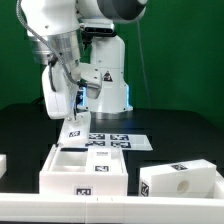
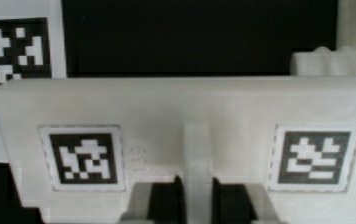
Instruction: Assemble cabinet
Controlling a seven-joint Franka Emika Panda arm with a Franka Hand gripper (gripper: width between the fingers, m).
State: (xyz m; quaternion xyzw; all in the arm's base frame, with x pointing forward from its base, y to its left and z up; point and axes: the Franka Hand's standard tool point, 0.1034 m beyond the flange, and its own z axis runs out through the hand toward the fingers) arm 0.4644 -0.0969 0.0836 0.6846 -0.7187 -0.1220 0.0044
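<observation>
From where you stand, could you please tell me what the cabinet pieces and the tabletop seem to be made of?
The open cabinet box and the held panel look like white matte plastic: dull, even surfaces, no grain, rounded moulded edges. The tabletop looks covered in something black and matte, perhaps cloth; it shows no shine.

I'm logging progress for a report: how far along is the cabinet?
Done: one panel sits in the open box. The open box piece and the block lie apart. In hand: the pincer grips one tagged panel. Left: fitting the held panel and the block.
</observation>
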